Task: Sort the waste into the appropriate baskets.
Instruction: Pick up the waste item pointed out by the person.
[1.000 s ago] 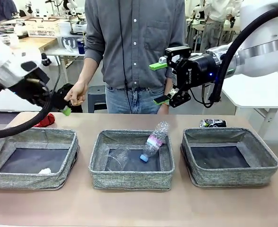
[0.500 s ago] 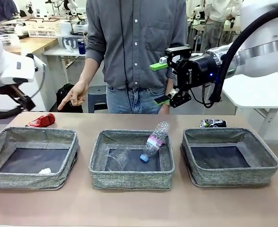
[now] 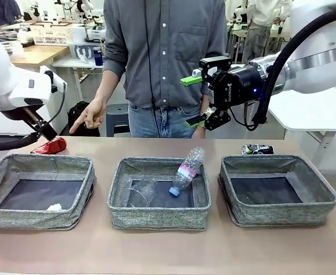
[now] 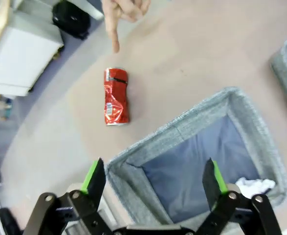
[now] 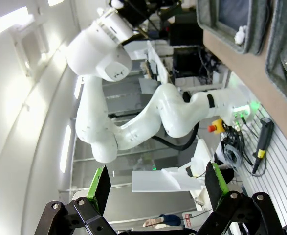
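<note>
Much of the waste is half hidden from the front. The red can (image 3: 48, 146) lies on the counter (image 3: 168, 252) behind the left basket (image 3: 42, 217), its lower edge cut by that basket's far rim. The dark can (image 3: 257, 149) peeks just above the far rim of the right basket (image 3: 282, 215). Both cans lie on their sides, long axes running roughly across the counter; the left wrist view shows the red one crushed. The clear bottle (image 3: 186, 171) leans in the middle basket (image 3: 159, 217) — blue cap down on the navy floor, base up over the far rim, tilted to the right. Beside it the clear cup (image 3: 143, 192) is hard to make out. The paper ball (image 3: 54, 207) sits low in the left basket, partly cut off by the near wall. A person's finger (image 4: 115, 36), the arm cropped at the top edge, points down at the red can. The left hand (image 4: 152, 178) hangs wide open and empty above the left basket's corner. The right hand (image 3: 193, 101) is held in the air at the counter's far edge — fingers spread, holding nothing.
</note>
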{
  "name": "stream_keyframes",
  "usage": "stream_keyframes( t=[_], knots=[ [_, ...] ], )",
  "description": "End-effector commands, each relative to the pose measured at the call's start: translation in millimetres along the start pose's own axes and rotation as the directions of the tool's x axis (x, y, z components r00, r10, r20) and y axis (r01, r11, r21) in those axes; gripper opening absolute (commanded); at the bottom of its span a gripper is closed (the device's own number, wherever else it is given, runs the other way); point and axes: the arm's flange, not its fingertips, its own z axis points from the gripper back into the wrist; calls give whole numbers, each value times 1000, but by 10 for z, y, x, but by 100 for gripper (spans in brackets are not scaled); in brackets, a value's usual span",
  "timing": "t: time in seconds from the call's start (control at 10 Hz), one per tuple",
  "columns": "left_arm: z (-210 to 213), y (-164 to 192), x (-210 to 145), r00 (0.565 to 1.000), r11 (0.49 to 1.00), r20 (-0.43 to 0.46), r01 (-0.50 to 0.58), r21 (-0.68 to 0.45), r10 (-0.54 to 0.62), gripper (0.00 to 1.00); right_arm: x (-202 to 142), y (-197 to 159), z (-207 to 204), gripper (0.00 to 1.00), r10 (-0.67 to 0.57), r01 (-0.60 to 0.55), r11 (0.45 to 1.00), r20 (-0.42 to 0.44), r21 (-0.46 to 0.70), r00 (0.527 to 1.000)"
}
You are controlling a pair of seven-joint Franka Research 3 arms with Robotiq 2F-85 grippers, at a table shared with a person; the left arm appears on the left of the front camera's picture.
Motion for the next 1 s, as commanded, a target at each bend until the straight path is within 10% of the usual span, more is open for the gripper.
stream_keyframes(
  t=[0.0, 0.3, 0.9],
  knots=[
    [-404, 494, 308, 977, 977, -46, 207, -50, -209, 100, -5, 19, 13, 100, 3, -3, 1000, -5, -6, 1000],
    [-1151, 925, 609, 917, 916, -56, 386, -111, -394, 100, -5, 19, 13, 100, 3, -3, 1000, -5, -6, 1000],
    [-2024, 1331, 368, 956, 925, -111, 227, -305, -271, 100, -5, 19, 13, 100, 3, -3, 1000, -5, -6, 1000]
  ],
)
